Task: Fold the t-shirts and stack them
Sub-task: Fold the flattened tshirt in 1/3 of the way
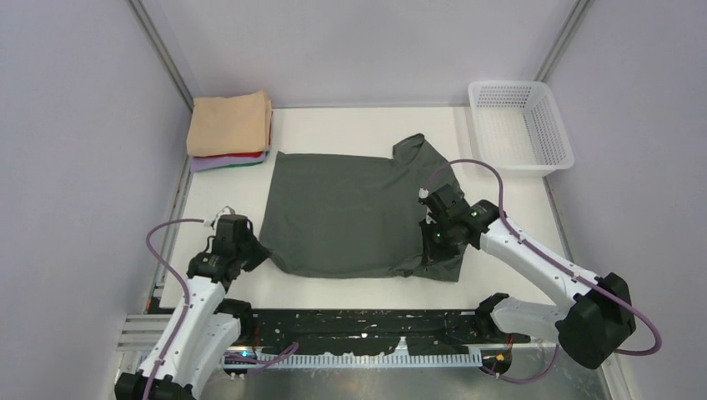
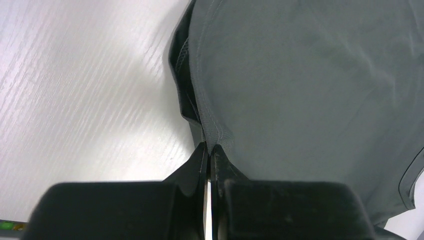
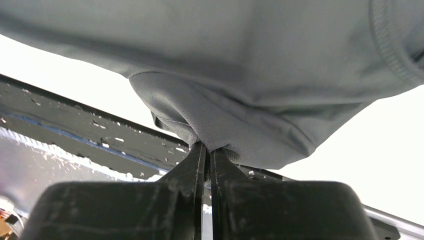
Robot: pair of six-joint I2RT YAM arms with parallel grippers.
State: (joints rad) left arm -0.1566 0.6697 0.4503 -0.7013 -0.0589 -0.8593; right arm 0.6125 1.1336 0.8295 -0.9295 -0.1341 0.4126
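Note:
A dark charcoal-grey t-shirt (image 1: 350,212) lies spread on the white table. My left gripper (image 1: 257,250) is shut on its near left hem; the left wrist view shows the fingertips (image 2: 202,152) pinching the stitched edge of the grey t-shirt (image 2: 300,75). My right gripper (image 1: 433,250) is shut on the near right part and holds it a little above the table; the right wrist view shows bunched grey cloth (image 3: 240,100) between the fingertips (image 3: 199,152). A folded stack sits at the back left: peach-tan t-shirt (image 1: 229,122) on top, red (image 1: 242,156) and pale lavender (image 1: 218,164) edges beneath.
A white plastic mesh basket (image 1: 521,125) stands at the back right. The black base rail (image 1: 358,325) runs along the near table edge. Grey walls close in the left, right and back.

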